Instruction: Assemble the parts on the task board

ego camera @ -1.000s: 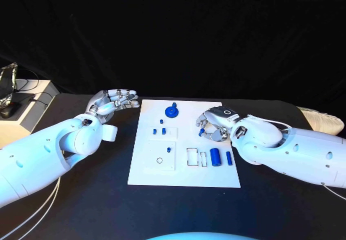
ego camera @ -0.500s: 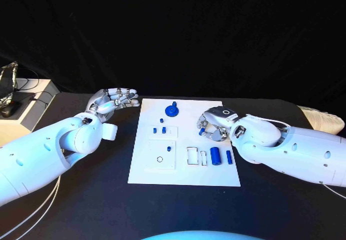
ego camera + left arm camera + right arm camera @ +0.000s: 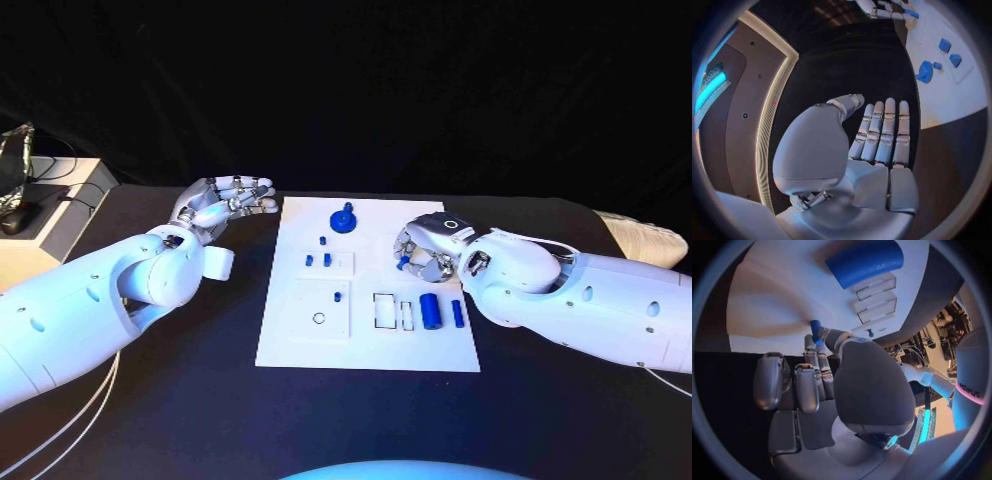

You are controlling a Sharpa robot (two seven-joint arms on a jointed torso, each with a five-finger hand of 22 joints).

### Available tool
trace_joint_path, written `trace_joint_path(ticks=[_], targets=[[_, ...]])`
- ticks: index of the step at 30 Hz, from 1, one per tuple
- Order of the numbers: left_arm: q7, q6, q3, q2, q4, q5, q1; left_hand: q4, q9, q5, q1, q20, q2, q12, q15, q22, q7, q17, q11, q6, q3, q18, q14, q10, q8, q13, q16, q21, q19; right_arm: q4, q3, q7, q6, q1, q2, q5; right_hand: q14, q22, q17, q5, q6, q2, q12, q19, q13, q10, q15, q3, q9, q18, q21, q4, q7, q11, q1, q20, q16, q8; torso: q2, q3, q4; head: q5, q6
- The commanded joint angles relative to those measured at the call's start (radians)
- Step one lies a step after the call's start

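The task board (image 3: 369, 345) lies in the middle of the frame on the black counter (image 3: 188, 400) in the head view, its long side running up and down the picture. Near its top edge stands a round blue knob part (image 3: 343, 219), with a small blue peg (image 3: 322, 240) just below it and two short blue pieces (image 3: 319, 261) side by side under that. Lower down, a small blue pin (image 3: 339, 297) stands left of centre, and toward the lower right a thick blue cylinder (image 3: 430, 306) and a thin blue bar (image 3: 459, 315) lie side by side.

The right robot hand (image 3: 430, 252) hovers over the board's right edge, in the right middle of the frame. In the right wrist view its fingers (image 3: 807, 385) are curled in, and its thumb and a fingertip pinch a small blue part (image 3: 816, 331) just above the white plate.

The left robot hand (image 3: 227, 203) is off the board, just beyond its upper left corner. The left wrist view shows its fingers (image 3: 882, 131) straight and pressed together, holding nothing, above the dark counter.
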State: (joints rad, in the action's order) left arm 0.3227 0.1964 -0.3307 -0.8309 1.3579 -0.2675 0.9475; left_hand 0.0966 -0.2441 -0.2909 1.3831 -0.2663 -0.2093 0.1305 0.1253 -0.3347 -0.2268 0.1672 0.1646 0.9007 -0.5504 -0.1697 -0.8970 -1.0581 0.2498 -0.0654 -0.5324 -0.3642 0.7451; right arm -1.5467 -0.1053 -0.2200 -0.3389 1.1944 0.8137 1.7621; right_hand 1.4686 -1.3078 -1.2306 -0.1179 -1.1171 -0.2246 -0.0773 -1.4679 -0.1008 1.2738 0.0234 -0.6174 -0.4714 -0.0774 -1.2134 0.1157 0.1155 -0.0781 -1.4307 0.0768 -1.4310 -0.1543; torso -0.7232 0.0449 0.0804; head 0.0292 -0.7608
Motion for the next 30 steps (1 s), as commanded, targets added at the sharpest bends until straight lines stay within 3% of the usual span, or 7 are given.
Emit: trace_joint_path(ticks=[1, 8, 12, 17, 22, 27, 30], targets=[[0.004, -0.012, -0.001, 0.001, 0.003, 0.003, 0.0, 0.0, 0.001, 0.001, 0.008, 0.002, 0.005, -0.005, 0.006, 0.002, -0.001, 0.001, 0.007, 0.002, 0.002, -0.012, 0.001, -0.001, 0.006, -0.002, 0.004, 0.003, 0.006, -0.006, -0.001, -0.005, -0.018, -0.002, 0.0, 0.018, 0.037, -0.097, -0.001, 0.0, -0.005, 0.032, 0.002, -0.021, -0.007, 0.042, 0.008, -0.009, -0.004, 0.012, -0.006, -0.012, 0.002, 0.031, -0.022, -0.008, -0.006, -0.007, -0.001, -0.0001, 0.0002, 0.001, 0.0], [0.004, -0.014, -0.001, 0.003, 0.002, 0.003, 0.0, 0.0, 0.001, 0.001, 0.008, 0.002, 0.005, -0.005, 0.006, 0.002, -0.001, 0.001, 0.007, 0.002, 0.002, -0.012, 0.001, -0.001, 0.006, -0.002, 0.004, 0.003, 0.006, -0.039, 0.0, -0.008, -0.059, -0.002, 0.018, 0.011, 0.037, -0.101, -0.001, 0.002, -0.008, 0.034, 0.001, -0.023, -0.01, 0.053, 0.009, -0.019, -0.009, 0.013, -0.014, -0.022, 0.001, 0.033, -0.022, -0.009, -0.006, -0.013, 0.001, 0.0003, 0.0009, 0.001, 0.002], [0.004, -0.014, -0.001, 0.005, -0.002, 0.003, 0.0, 0.0, 0.001, 0.001, 0.008, 0.002, 0.005, -0.005, 0.006, 0.002, -0.001, 0.001, 0.007, 0.002, 0.002, -0.012, 0.001, -0.001, 0.006, -0.002, 0.004, 0.003, 0.006, -0.079, 0.01, -0.008, -0.074, 0.003, 0.036, -0.017, 0.037, -0.105, -0.001, 0.002, -0.009, 0.034, 0.001, -0.025, -0.011, 0.055, 0.009, -0.02, -0.01, 0.014, -0.021, -0.024, 0.001, 0.033, -0.021, -0.009, -0.006, -0.015, 0.003, -0.0002, 0.0008, 0.001, 0.003], [0.004, -0.015, -0.001, 0.011, -0.009, 0.003, 0.0, 0.0, 0.001, 0.001, 0.008, 0.002, 0.005, -0.005, 0.006, 0.002, -0.001, 0.001, 0.007, 0.002, 0.002, -0.012, 0.001, -0.001, 0.006, -0.002, 0.004, 0.003, 0.006, -0.141, 0.022, -0.007, -0.081, 0.026, 0.054, -0.053, 0.038, -0.108, -0.003, 0.002, -0.01, 0.033, 0.001, -0.026, -0.011, 0.056, 0.009, -0.021, -0.01, 0.015, -0.028, -0.026, 0.001, 0.033, -0.021, -0.01, -0.007, -0.015, 0.004, -0.0007, 0.0002, 0.0, 0.007], [0.004, -0.016, -0.001, 0.019, -0.015, 0.003, 0.0, 0.0, 0.001, 0.002, 0.008, 0.002, 0.006, -0.006, 0.005, 0.003, 0.0, 0.002, 0.007, 0.002, 0.002, -0.012, 0.001, -0.001, 0.007, -0.002, 0.005, 0.005, 0.007, -0.193, 0.026, -0.004, -0.082, 0.042, 0.055, -0.079, 0.038, -0.109, -0.004, 0.002, -0.01, 0.033, 0.002, -0.026, -0.011, 0.056, 0.009, -0.022, -0.011, 0.015, -0.028, -0.026, 0.001, 0.033, -0.021, -0.01, -0.008, -0.016, 0.005, 0.0006, -0.0009, -0.002, 0.008], [0.005, -0.019, -0.001, 0.029, -0.022, 0.003, 0.0, 0.0, 0.002, 0.002, 0.008, 0.003, 0.006, -0.006, 0.005, 0.004, 0.0, 0.003, 0.007, 0.002, 0.002, -0.012, 0.001, -0.001, 0.007, -0.002, 0.006, 0.006, 0.008, -0.217, 0.02, 0.005, -0.07, 0.042, 0.015, -0.084, 0.038, -0.11, -0.002, 0.001, -0.01, 0.033, 0.002, -0.027, -0.012, 0.057, 0.009, -0.024, -0.011, 0.016, -0.03, -0.029, 0.001, 0.033, -0.021, -0.01, -0.007, -0.017, 0.005, -0.0004, -0.0023, -0.01, 0.008], [0.006, -0.02, -0.001, 0.034, -0.025, 0.003, 0.0, 0.0, 0.002, 0.002, 0.008, 0.003, 0.006, -0.006, 0.005, 0.004, 0.0, 0.003, 0.007, 0.002, 0.002, -0.012, 0.001, -0.001, 0.007, -0.002, 0.006, 0.006, 0.008, -0.218, 0.011, 0.013, -0.066, 0.03, -0.022, -0.066, 0.037, -0.109, -0.001, 0.0, -0.01, 0.033, 0.002, -0.026, -0.012, 0.057, 0.009, -0.024, -0.012, 0.015, -0.028, -0.029, 0.002, 0.033, -0.021, -0.01, -0.006, -0.017, 0.006, 0.0003, -0.0018, -0.012, 0.009]])
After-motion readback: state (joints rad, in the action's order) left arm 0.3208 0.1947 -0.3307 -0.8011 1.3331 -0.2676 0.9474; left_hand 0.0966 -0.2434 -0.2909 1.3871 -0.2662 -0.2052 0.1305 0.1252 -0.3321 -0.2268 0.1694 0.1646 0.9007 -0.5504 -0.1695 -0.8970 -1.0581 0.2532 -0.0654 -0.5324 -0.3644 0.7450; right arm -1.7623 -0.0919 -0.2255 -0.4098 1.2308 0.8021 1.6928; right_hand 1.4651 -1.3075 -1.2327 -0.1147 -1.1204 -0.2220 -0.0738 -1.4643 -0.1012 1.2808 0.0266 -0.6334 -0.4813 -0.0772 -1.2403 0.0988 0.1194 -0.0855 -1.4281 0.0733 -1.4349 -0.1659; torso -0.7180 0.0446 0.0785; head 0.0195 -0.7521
